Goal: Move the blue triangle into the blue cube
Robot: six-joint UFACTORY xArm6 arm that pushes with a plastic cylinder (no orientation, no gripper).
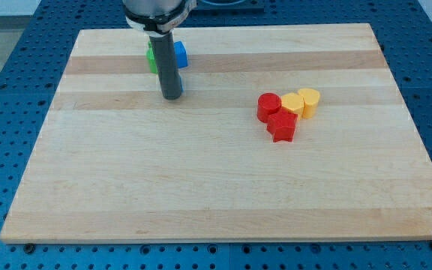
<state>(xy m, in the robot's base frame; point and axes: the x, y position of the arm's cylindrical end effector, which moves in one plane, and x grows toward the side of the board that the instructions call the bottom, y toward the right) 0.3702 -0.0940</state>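
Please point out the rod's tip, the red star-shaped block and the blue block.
My tip (172,96): camera view, rod's lower end.
Red star-shaped block (282,127): camera view, top face.
Blue block (180,54): camera view, visible part right of rod.

**A cluster of four on the board's right half**

A pale wooden board (223,195) lies on a blue perforated table (6,67). Right of the board's middle, four small blocks huddle together, touching. A red cylinder block (268,106) sits at the view's left of the group, with a red star-shaped block (282,126) just below it. A yellow star-like block (291,106) sits between the red cylinder and a yellow hexagonal block (309,101). Near the top edge, a green block (150,58) peeks out, its shape mostly hidden.
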